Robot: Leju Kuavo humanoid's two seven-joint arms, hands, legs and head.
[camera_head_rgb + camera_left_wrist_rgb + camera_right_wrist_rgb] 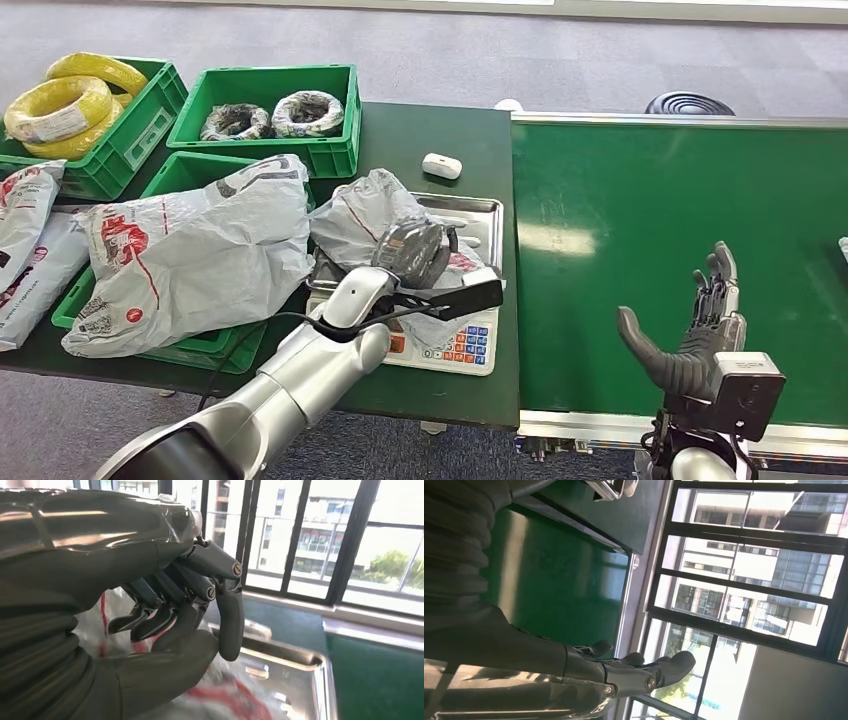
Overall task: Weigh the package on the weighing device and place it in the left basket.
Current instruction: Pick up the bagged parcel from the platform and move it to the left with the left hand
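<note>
Grey carpet runs behind a dark green table, and beside it on the right lies a broad green conveyor belt with a metal rim. Along the table's left edge stand green baskets: one at the far left corner holding yellow coils, one beside it with grey wire coils, and a nearer one heaped with a big white plastic bag; that looks like the left basket the task means. At the table's near right edge sits the scale, its steel tray carrying the package, a crumpled white bag with red print lying on the tray's left part. The left hand rests over the package; in the left wrist view its fingers curl in with the thumb beneath them and plastic bunched around, so it appears to be grasping the bag, though how firm the hold is I cannot tell. The right hand hangs over the belt's near edge, fingers spread and released, holding nothing. To do this step well, the hand should gather enough of the slack plastic to hold, lift straight up so the bag clears the tray's rim, then swing left and let go well inside the basket.
</note>
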